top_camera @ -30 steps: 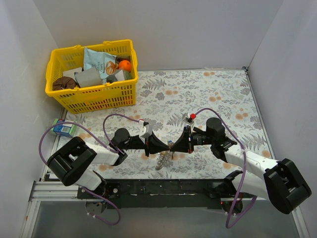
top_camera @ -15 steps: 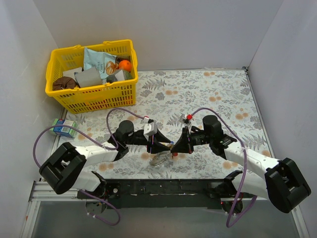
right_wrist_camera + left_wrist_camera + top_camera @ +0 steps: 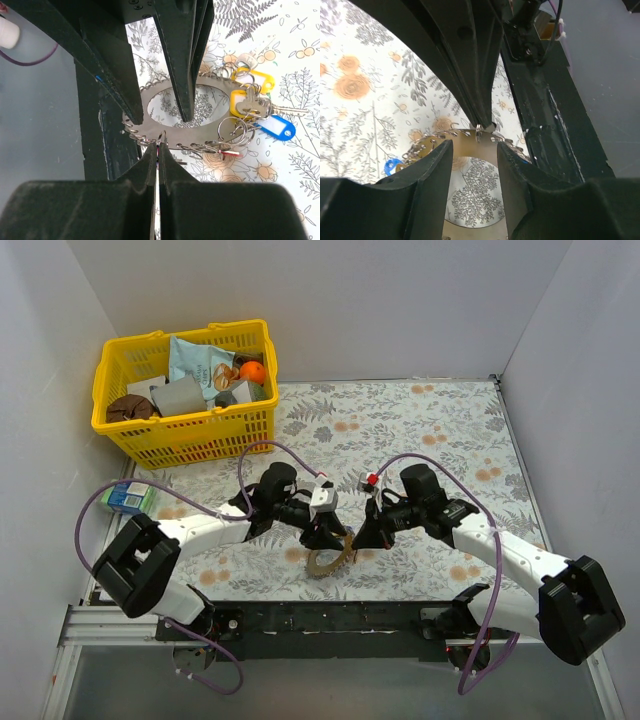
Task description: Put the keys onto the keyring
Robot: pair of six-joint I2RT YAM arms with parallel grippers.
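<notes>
The keyring [image 3: 172, 132], a flat silver ring fringed with small split rings, sits between both grippers near the table's front edge [image 3: 328, 558]. Yellow-tagged keys [image 3: 252, 80], a blue-tagged key [image 3: 277, 127] and a red piece [image 3: 231, 154] hang bunched at its far side. My right gripper [image 3: 158, 150] is shut on one small split ring at the keyring's rim, with a thin red sliver between the pads. My left gripper [image 3: 474, 150] is open, both fingers [image 3: 182, 75] in front of the ring's face. Both show in the top view, left [image 3: 337, 533] and right [image 3: 355, 538].
A yellow basket [image 3: 185, 430] of mixed objects stands at the back left. A small blue-green carton [image 3: 128, 498] lies at the left edge. The black mounting rail [image 3: 330, 618] runs just in front of the keyring. White walls close in three sides.
My left gripper has opened and turned at the keyring. The right gripper has turned slightly. The keyring has turned to show its hole more openly between them.
</notes>
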